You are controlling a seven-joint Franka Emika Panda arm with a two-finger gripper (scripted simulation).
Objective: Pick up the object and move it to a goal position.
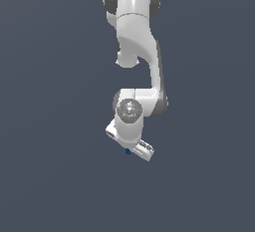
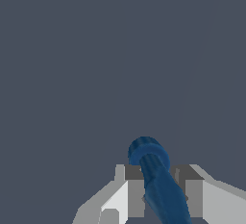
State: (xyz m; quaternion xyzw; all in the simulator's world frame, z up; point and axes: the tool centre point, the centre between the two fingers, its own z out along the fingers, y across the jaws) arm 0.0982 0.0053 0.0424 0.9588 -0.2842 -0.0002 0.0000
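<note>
1. Between the jaws, the object (image 2: 156, 180) sits gripped: the gripper (image 2: 158, 189) is closed onto its dark blue shaft, a finger (image 2: 135, 189) pressing each side.
2. Beyond the fingertips, its rounded end sticks out; in the exterior view only a blue speck (image 1: 128, 151) shows under the gripper (image 1: 130, 148).
3. No goal marker is visible.
4. Judged: carry it slowly, keep squeezing, avoid wrist twists, since the shaft could pivot or slip.
</note>
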